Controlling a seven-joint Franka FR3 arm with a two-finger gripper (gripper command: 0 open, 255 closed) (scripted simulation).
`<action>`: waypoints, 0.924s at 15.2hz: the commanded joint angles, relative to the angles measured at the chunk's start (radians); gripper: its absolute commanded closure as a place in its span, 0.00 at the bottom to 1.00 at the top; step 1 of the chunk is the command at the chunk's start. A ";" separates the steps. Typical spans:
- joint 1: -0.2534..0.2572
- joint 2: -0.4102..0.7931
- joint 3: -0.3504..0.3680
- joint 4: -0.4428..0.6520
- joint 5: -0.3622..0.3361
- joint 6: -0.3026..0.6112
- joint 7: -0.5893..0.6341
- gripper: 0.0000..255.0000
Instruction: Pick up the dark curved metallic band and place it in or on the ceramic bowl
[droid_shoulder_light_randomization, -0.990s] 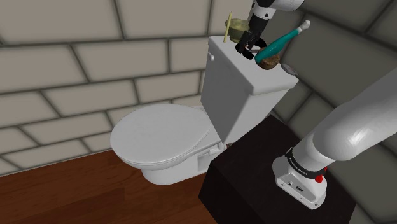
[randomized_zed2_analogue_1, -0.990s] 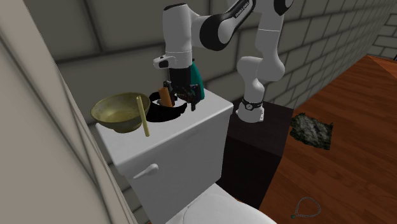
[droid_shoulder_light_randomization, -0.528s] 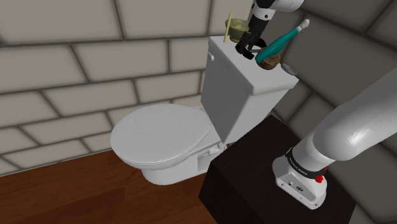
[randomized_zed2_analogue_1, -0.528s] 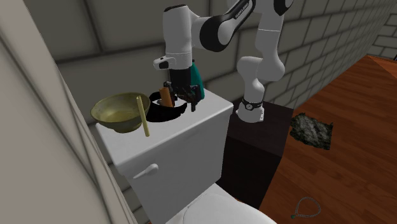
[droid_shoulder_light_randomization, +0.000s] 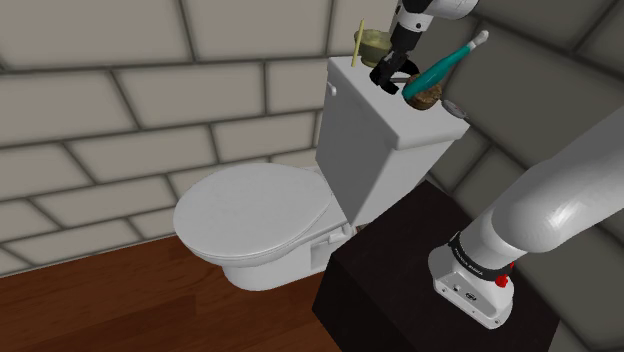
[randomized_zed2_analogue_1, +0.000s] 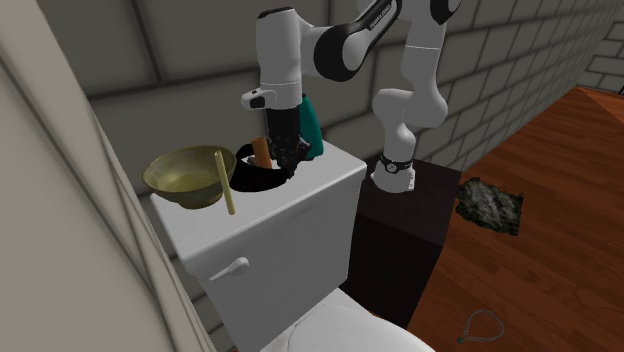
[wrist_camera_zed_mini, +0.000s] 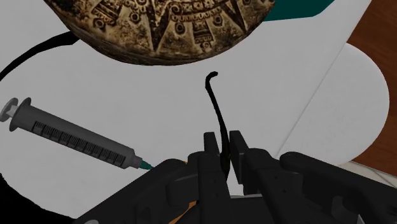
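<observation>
1. Gripper (wrist_camera_zed_mini: 222, 158): all black, its two fingers clenched on the dark band (wrist_camera_zed_mini: 218, 114), the thin strip pinched edge-on between them; in the second exterior view it points down over the tank lid (wrist_camera_zed_mini: 140, 95)
2. Dark band: thin, black and curved, over the white tank lid, running from the fingers toward the carved brown piece (wrist_camera_zed_mini: 165, 25). I cannot tell whether it is lifted or touching the lid. In the second exterior view its black loop sits at 3 o'clock from the bowl (randomized_zed2_analogue_1: 175, 175), just beside it
3. Bowl: olive-yellow, glazed, upright at one end of the tank lid. A yellow stick (randomized_zed2_analogue_1: 222, 182) leans over its rim at 4 o'clock. In the shoulder view the bowl stands near 12 o'clock from the gripper
4. Carved brown piece: round and patterned, at 4 o'clock from the gripper in the shoulder view, with a teal object (droid_shoulder_light_randomization: 447, 60) slanting across it
5. Syringe (wrist_camera_zed_mini: 73, 139): grey, flat on the tank lid, near the fingers, apart from the dark band
6. Toilet seat lid (droid_shoulder_light_randomization: 255, 215): white, shut, at 8 o'clock from the tank in the shoulder view
7. Stand (droid_shoulder_light_randomization: 390, 285): dark box, at 5 o'clock in the shoulder view
8. Floor (randomized_zed2_analogue_1: 560, 160): brown wood, with a dark crumpled lump (randomized_zed2_analogue_1: 490, 205) lying on it
</observation>
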 joint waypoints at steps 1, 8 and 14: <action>0.000 0.000 0.000 0.000 0.000 0.000 0.000 1.00; 0.000 -0.021 0.003 0.060 -0.010 -0.079 0.014 1.00; 0.000 -0.033 0.005 0.128 -0.017 -0.158 0.026 1.00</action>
